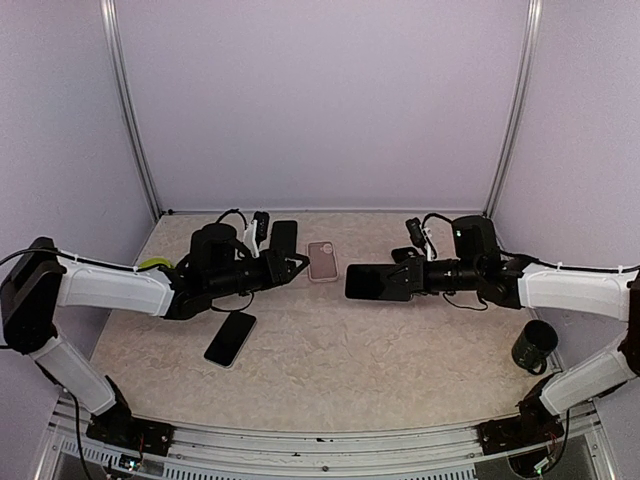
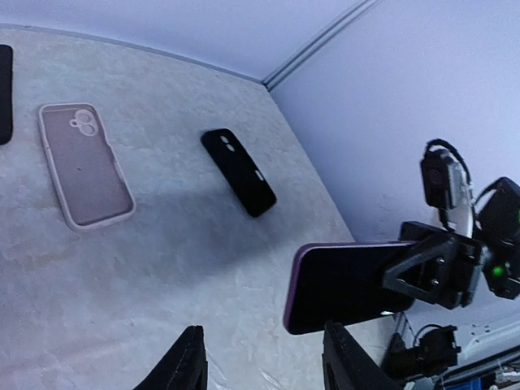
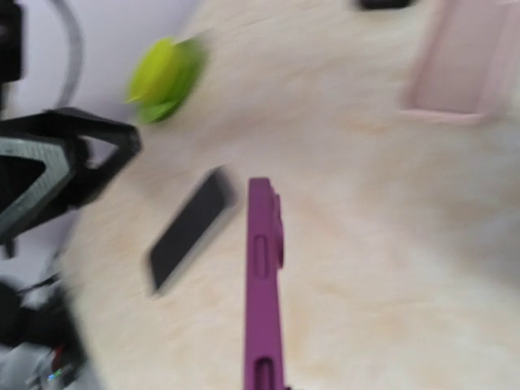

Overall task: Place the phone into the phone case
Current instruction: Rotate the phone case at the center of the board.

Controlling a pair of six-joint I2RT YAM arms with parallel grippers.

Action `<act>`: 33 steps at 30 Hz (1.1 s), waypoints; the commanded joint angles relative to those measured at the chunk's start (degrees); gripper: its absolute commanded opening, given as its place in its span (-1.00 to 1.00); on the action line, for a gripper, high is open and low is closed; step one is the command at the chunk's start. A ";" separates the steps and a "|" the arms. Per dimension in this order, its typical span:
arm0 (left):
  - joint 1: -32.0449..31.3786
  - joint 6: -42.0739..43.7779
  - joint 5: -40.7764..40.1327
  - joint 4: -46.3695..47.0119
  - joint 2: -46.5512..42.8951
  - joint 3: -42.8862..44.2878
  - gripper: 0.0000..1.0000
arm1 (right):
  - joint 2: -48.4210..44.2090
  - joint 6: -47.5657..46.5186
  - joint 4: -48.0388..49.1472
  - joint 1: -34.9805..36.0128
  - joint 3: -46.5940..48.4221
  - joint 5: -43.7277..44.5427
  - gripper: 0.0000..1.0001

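From above, my right gripper (image 1: 412, 281) is clamping the phone (image 1: 378, 282) by one end, raised just right of the pink case (image 1: 322, 261). At the left wrist, my left gripper (image 2: 266, 353) is standing released, empty. At the right wrist, I am seeing the phone's thin purple edge. I am judging it stiff and slick, best pinched across its long sides.

Blurred. Purple phone edge-on, upright, at bottom centre. Dark phone (image 3: 188, 229) flat on mottled table (image 3: 390, 244), beside it. Pink case (image 3: 463, 65) at upper right; green object (image 3: 165, 77) at upper left.
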 commanded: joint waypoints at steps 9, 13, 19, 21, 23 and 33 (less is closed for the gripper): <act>2.11 21.83 -10.28 -16.81 17.56 21.14 -0.04 | -8.30 -2.85 -10.64 -0.30 0.86 20.09 -1.00; 2.19 27.32 -7.16 -20.17 24.01 28.35 -0.04 | -10.47 -2.82 -13.31 -0.25 0.72 23.23 -1.00; 2.84 31.45 -3.63 -23.79 32.44 35.28 -0.05 | -15.11 -2.28 -14.79 -0.25 -1.33 25.27 -1.00; 3.18 31.59 -3.34 -23.99 33.88 36.26 -0.06 | -16.30 -2.15 -14.99 -0.27 -2.06 25.71 -1.00; 3.76 31.50 -3.21 -23.99 35.26 37.06 -0.06 | -17.13 -1.91 -15.10 -0.30 -2.68 25.81 -1.00; 6.75 30.25 -0.21 -22.66 40.04 39.20 -0.07 | -17.09 -2.56 -13.65 -0.25 -3.90 23.01 -1.00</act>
